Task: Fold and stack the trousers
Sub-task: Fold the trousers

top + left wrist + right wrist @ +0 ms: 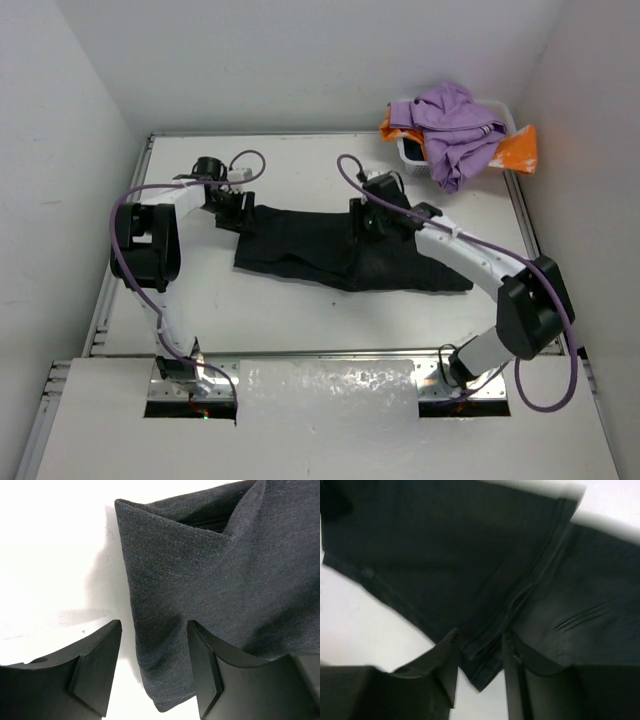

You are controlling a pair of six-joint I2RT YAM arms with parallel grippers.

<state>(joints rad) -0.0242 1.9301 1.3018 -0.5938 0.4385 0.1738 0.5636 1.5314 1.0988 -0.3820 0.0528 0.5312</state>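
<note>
The black trousers (340, 250) lie folded across the middle of the table, roughly flat. At their left end my left gripper (228, 212) hangs low with its fingers apart. In the left wrist view a corner of the trousers (200, 570) lies between the jaws of the left gripper (154, 630), with white table showing beside the left finger. My right gripper (368, 222) is over the far edge of the trousers near their middle. In the right wrist view the right gripper (480, 636) stands with jaws apart astride a seamed corner of the trousers (470, 555).
A white basket (410, 150) sits at the back right corner, holding a purple garment (455, 125) with an orange cloth (515, 150) hanging over its side. White walls close in the table on the left, back and right.
</note>
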